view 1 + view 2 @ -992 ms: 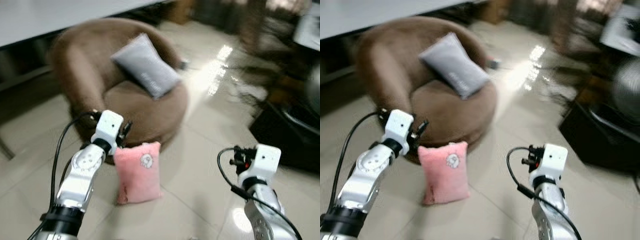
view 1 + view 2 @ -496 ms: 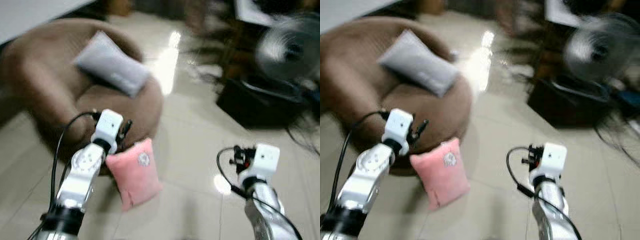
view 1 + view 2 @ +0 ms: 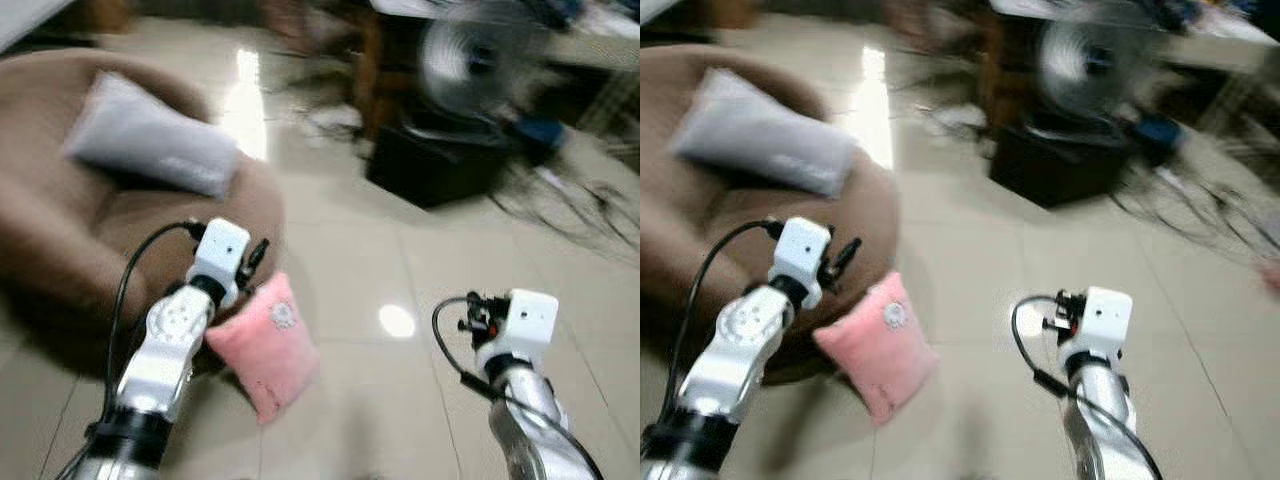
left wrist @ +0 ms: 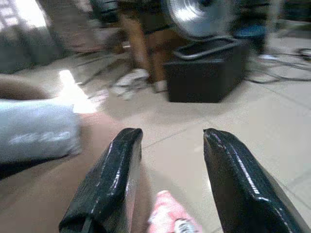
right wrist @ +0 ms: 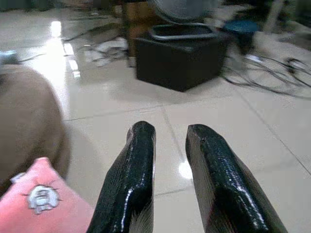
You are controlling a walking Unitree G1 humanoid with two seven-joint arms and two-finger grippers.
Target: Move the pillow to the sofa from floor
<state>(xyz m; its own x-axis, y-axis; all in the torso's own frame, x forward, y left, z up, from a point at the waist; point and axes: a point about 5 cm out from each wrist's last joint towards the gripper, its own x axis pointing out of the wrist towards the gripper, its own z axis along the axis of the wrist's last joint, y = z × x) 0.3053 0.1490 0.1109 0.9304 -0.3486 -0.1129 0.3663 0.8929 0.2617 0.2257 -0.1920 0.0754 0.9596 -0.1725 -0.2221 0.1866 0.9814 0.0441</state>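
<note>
Silver arms are showing nearest in the head views, each ending in a black two-fingered gripper. The left gripper (image 3: pixel 252 258) is hovering released above the floor, its fingers spread wide apart with nothing gripped between them in the left wrist view. The right gripper (image 5: pixel 167 179) is also empty, its fingers standing only a narrow gap apart.

Just beyond and below the left gripper, the pink pillow (image 3: pixel 265 345) is standing on the tiled floor (image 3: pixel 400 250), leaning against the front edge of the brown sofa (image 3: pixel 60 240). The pillow's long axis is running roughly upright but tilted, with its top edge tipping toward the sofa. It is lying directly ahead of the left gripper and slightly toward the robot's right; in the left wrist view its top corner is appearing between the two fingers. The left arm is judged clearly nearer; the right gripper is well apart from the pillow, off to the robot's right.

Farther back, a grey cushion (image 3: pixel 150 150) is resting on the sofa seat. Beyond that, a black box (image 3: pixel 440 165) is standing on the floor with a fan on top of it, blurred.
</note>
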